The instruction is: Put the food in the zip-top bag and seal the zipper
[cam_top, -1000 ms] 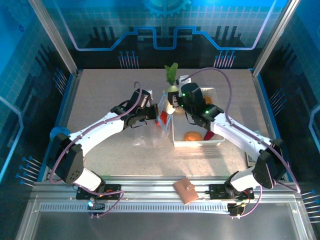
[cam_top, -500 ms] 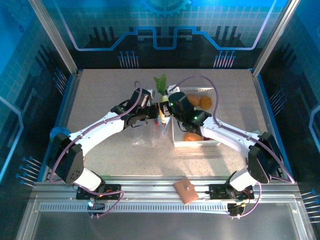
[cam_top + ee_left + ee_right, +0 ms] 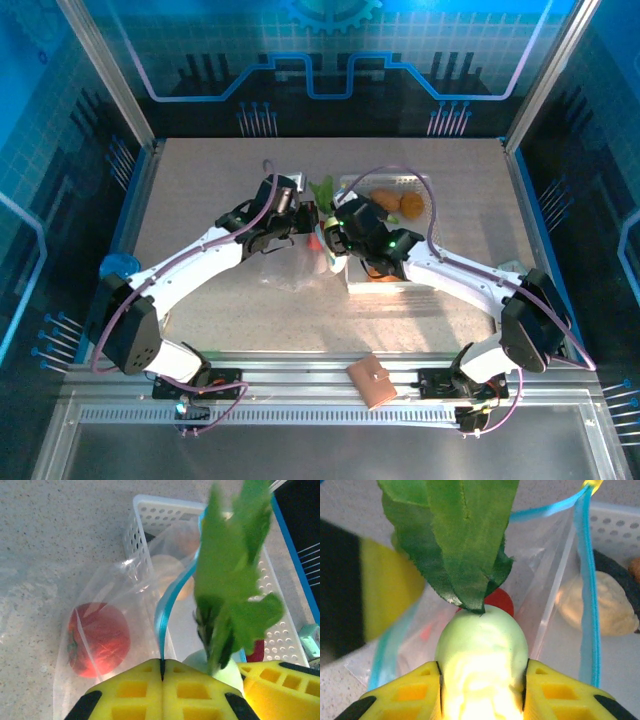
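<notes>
Pinching the blue zipper [image 3: 172, 595] with jaws pressed together, the left gripper [image 3: 162, 672] holds the zip-top bag [image 3: 107, 587], red tomato [image 3: 97, 640] inside, beside the white basket [image 3: 142, 517], while the right gripper [image 3: 482, 695], clamped on a leafy pale-green radish [image 3: 481, 640], hangs at its mouth.

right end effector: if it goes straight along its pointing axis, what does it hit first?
The right end effector, gripping the radish, points into the open mouth of the zip-top bag, with the leaves up. The first solid thing in line looks like the red tomato inside, though depth is unclear.
</notes>
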Robot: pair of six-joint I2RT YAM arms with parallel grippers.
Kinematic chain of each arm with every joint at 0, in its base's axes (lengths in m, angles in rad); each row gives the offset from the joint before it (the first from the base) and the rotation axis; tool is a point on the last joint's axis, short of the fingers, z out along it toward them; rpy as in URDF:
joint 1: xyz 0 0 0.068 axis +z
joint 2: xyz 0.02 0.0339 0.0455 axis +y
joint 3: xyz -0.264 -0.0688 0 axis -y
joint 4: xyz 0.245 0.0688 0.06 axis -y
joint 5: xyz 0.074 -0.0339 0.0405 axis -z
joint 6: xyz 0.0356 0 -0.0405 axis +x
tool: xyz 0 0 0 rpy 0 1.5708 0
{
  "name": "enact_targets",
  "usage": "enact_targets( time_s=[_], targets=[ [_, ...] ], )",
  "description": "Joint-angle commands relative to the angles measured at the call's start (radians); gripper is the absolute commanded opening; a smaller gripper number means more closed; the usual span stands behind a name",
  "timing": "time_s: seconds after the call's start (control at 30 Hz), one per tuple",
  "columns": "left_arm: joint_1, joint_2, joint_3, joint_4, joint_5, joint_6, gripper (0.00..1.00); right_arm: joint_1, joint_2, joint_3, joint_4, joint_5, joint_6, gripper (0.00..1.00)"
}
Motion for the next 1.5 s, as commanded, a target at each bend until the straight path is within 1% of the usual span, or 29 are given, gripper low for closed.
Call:
enact_targets(
  time_s=[0.0, 0.27, 0.3, 0.37, 0.43, 0.63, 0.77, 0.83, 0.9, 0.97, 1.17, 1.27, 1.3, 1.37, 1.47],
  targets=[
    [-0.005, -0.052, -0.019, 0.029, -0.033, -0.009, 0.0, 0.007, 0.037, 0.066, -0.112, -0.031, -0.033, 0.2],
    [-0.006, -0.078, -0.029, 0.028, -0.038, -0.007, 0.0, -0.022, 0.114, 0.142, -0.19, -0.092, -0.048, 0.22],
    [-0.005, -0.081, -0.028, 0.029, -0.036, -0.005, 0.0, -0.027, 0.119, 0.146, -0.195, -0.096, -0.049, 0.23],
    [-0.004, -0.084, -0.028, 0.026, -0.036, -0.002, 0.0, -0.035, 0.12, 0.151, -0.199, -0.105, -0.052, 0.32],
    [-0.004, -0.083, -0.026, 0.023, -0.037, 0.0, 0.0, -0.045, 0.11, 0.147, -0.196, -0.122, -0.056, 0.37],
    [-0.004, -0.076, -0.025, 0.024, -0.033, 0.0, 0.0, -0.075, 0.039, 0.143, -0.182, -0.204, -0.083, 0.55],
    [-0.003, -0.068, -0.022, 0.021, -0.025, 0.002, 0.0, -0.099, -0.022, 0.15, -0.171, -0.319, -0.107, 0.63],
    [-0.004, -0.063, -0.021, 0.02, -0.021, 0.002, 0.0, -0.118, -0.058, 0.148, -0.16, -0.379, -0.105, 0.64],
    [-0.003, -0.061, -0.02, 0.02, -0.017, 0.0, 0.0, -0.139, -0.091, 0.151, -0.162, -0.399, -0.098, 0.64],
    [-0.004, -0.061, -0.02, 0.02, -0.015, 0.0, 0.0, -0.162, -0.117, 0.151, -0.176, -0.383, -0.095, 0.64],
    [-0.004, -0.066, -0.022, 0.017, -0.007, 0.003, 0.0, -0.243, -0.154, 0.108, -0.235, -0.265, -0.092, 0.6],
    [-0.003, -0.071, -0.025, 0.017, -0.011, 0.005, 0.0, -0.311, -0.168, 0.06, -0.235, -0.237, -0.087, 0.58],
    [-0.004, -0.071, -0.025, 0.017, -0.01, 0.004, 0.0, -0.335, -0.161, 0.052, -0.243, -0.201, -0.098, 0.58],
    [-0.004, -0.072, -0.024, 0.017, -0.006, 0.004, 0.0, -0.377, -0.129, 0.054, -0.272, -0.159, -0.12, 0.59],
    [-0.004, -0.073, -0.022, 0.009, -0.001, 0.007, 0.0, -0.415, -0.071, 0.053, -0.284, -0.16, -0.139, 0.68]
  ],
)
